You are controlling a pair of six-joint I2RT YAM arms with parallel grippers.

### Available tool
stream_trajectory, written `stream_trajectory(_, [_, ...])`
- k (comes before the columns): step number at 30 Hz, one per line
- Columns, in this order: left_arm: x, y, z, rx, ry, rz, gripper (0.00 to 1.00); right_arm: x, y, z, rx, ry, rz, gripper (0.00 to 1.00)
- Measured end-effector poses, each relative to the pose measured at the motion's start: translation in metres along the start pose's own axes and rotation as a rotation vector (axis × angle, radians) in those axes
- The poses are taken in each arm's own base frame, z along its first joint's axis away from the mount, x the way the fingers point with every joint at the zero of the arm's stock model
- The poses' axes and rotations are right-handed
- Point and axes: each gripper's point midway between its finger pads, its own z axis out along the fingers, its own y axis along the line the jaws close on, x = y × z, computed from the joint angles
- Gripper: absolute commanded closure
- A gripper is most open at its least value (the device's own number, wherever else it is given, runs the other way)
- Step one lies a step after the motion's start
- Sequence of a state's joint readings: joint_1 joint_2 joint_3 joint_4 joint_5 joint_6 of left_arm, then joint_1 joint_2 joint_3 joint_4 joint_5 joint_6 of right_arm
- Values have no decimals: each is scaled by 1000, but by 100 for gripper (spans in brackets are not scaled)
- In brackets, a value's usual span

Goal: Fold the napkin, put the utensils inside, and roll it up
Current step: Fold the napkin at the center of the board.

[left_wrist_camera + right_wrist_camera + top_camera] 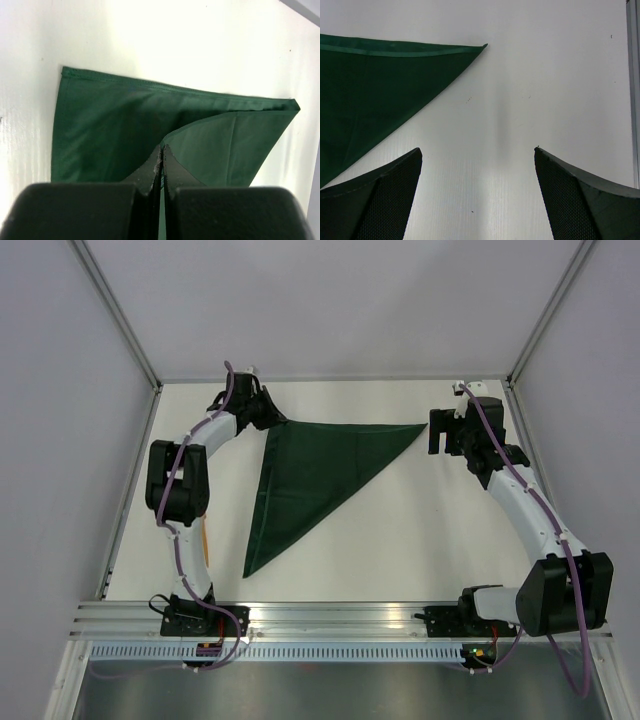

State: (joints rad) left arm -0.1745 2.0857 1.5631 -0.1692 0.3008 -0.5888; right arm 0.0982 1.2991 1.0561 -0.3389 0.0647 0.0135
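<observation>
The napkin (310, 475) lay in the middle of the top view, folded to a triangle, its long edge running diagonally along the lower right and one tip pointing to the lower left. The left gripper (161, 150) was closed tight on a cloth layer at the upper-left corner. The right gripper (477, 150) was wide open and held nothing, just beside the right tip. A thin orange utensil (205, 537) lay at the left, beside the left arm.

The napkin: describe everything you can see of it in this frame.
The napkin is a dark green, slightly shiny cloth with a stitched hem, folded into a triangle and lying on the white table. The left gripper, shut, pinches its far-left corner, lifting it slightly. The open right gripper hangs just beyond its right tip, not touching it.
</observation>
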Motion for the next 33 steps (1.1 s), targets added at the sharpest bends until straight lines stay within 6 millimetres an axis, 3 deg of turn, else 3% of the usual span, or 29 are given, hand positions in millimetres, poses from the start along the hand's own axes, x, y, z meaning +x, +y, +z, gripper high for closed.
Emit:
stream_trajectory(6, [-14, -1, 3, 5, -23, 11, 98, 1, 0, 1, 0, 4, 0, 2])
stream_trajectory(33, [-18, 19, 7, -26, -19, -11, 98, 4, -1, 4, 0, 14, -22, 2])
